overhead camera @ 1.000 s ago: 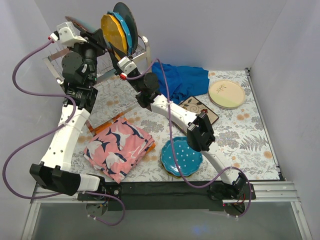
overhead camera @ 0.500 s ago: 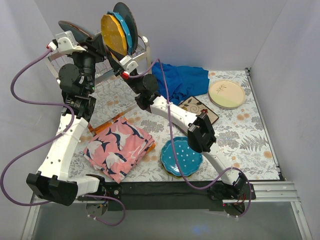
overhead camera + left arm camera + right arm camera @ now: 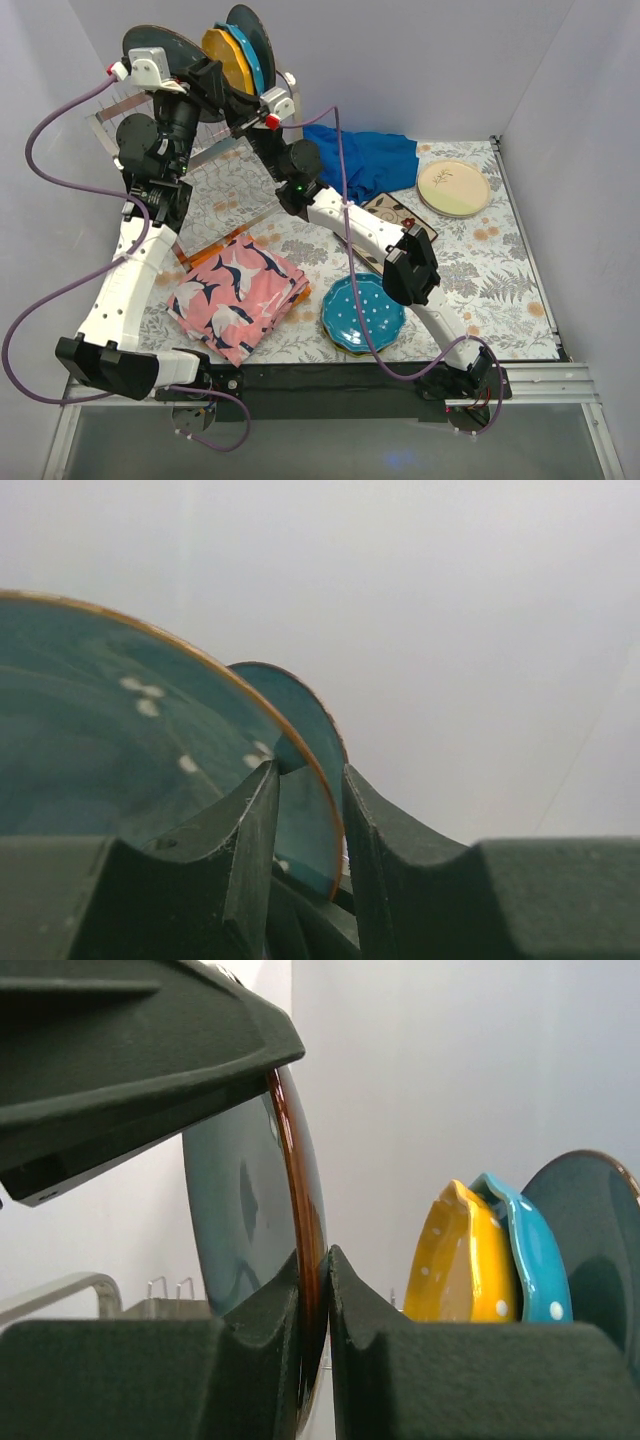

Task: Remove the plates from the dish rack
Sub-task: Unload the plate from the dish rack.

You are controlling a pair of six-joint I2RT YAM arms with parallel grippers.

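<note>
A dark teal plate with a brown rim is held up above the silver wire dish rack. My left gripper is partly open around its rim. My right gripper is shut on the same plate's rim, with the left gripper's finger just above. Still upright in the rack are an orange dotted plate, a teal plate and another dark teal plate. These also show in the right wrist view: the orange plate, the teal plate and the other dark teal plate.
On the patterned tablecloth lie a teal dotted plate stacked at the near middle, a square floral plate, a cream round plate, a blue cloth and a folded pink patterned cloth. Walls close in on the left, back and right.
My left gripper has moved slightly to the right, with the dark teal plate still out of the rack. My right gripper has hardly moved and still grips its rim.
</note>
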